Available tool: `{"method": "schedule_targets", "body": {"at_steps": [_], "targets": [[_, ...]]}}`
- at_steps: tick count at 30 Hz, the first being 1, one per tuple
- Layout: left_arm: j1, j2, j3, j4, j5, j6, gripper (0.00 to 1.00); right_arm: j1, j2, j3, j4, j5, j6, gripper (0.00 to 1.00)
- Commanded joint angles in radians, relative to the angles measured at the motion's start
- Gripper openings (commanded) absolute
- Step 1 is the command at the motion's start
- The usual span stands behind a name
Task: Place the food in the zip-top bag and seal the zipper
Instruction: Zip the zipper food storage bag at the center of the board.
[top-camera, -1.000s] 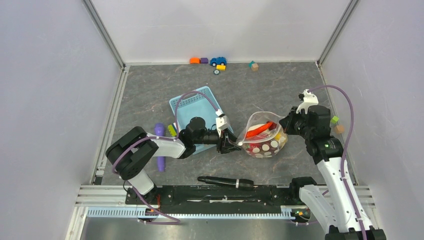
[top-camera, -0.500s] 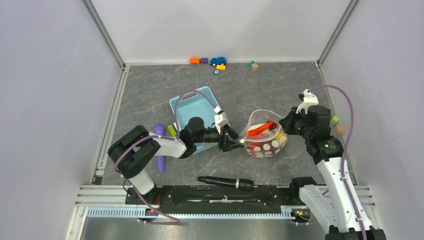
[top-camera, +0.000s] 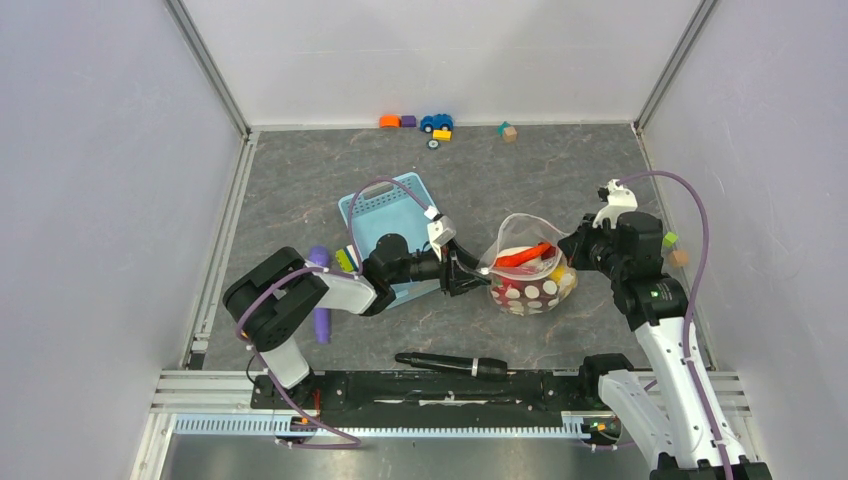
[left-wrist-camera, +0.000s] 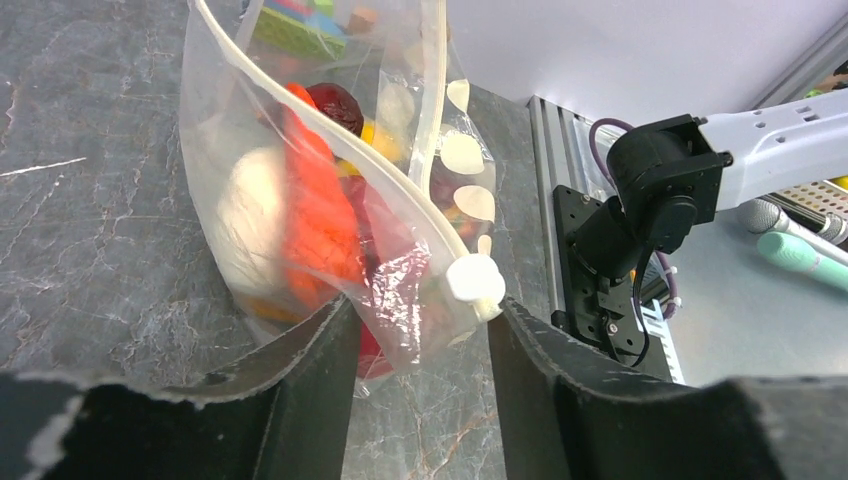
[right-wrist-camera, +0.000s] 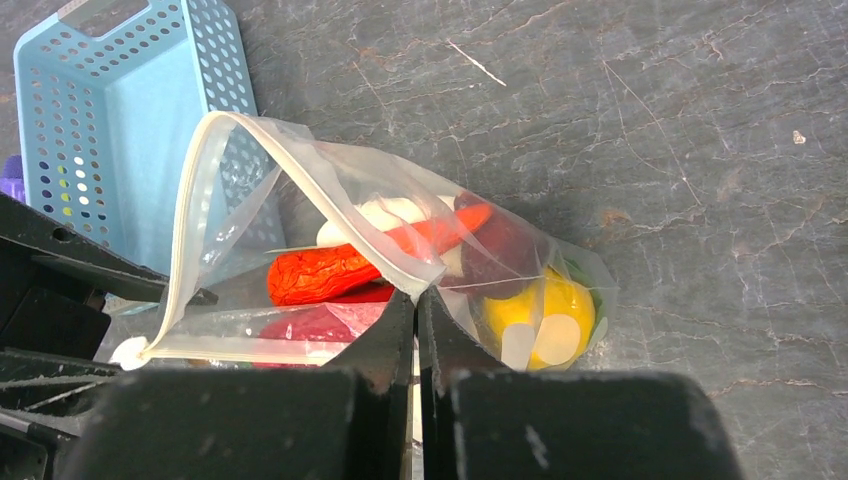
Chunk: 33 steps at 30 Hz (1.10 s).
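Note:
The zip-top bag (top-camera: 528, 270) stands in the middle of the table, clear with white dots, its mouth open. Inside is the food: a white oblong (left-wrist-camera: 250, 220), an orange-red wrinkled piece (right-wrist-camera: 335, 270), a maroon piece (left-wrist-camera: 335, 100) and a yellow round (right-wrist-camera: 545, 320). The zipper (left-wrist-camera: 330, 135) runs along the mouth to a white slider (left-wrist-camera: 475, 282). My left gripper (left-wrist-camera: 420, 335) is open, with the slider and the bag's near corner between its jaws. My right gripper (right-wrist-camera: 417, 300) is shut on the bag's mouth edge at the opposite end.
A light-blue basket (top-camera: 375, 215) lies behind the left arm, a purple stick (top-camera: 320, 305) to its left. A black pen-like tool (top-camera: 450, 362) lies near the arm bases. Toy blocks and a blue car (top-camera: 436, 122) sit at the far wall, with more blocks (top-camera: 672, 245) at the right.
My left gripper has moved a little farther from the arm bases, with the bag's corner following it. The bag's mouth stands taller. The right arm has held still.

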Motion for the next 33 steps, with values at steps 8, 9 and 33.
{"method": "schedule_targets", "body": {"at_steps": [8,9,33], "targets": [[-0.006,-0.003,0.024,0.094,-0.001,-0.012,0.13,-0.003,-0.021,0.000,0.026,-0.022,-0.001,0.00],[-0.006,-0.007,0.021,0.098,0.000,-0.014,0.05,-0.005,-0.020,-0.002,0.026,-0.019,-0.003,0.00],[-0.018,-0.171,0.065,-0.238,-0.087,-0.156,0.02,-0.002,-0.279,-0.054,0.409,-0.526,-0.242,0.98]]}}
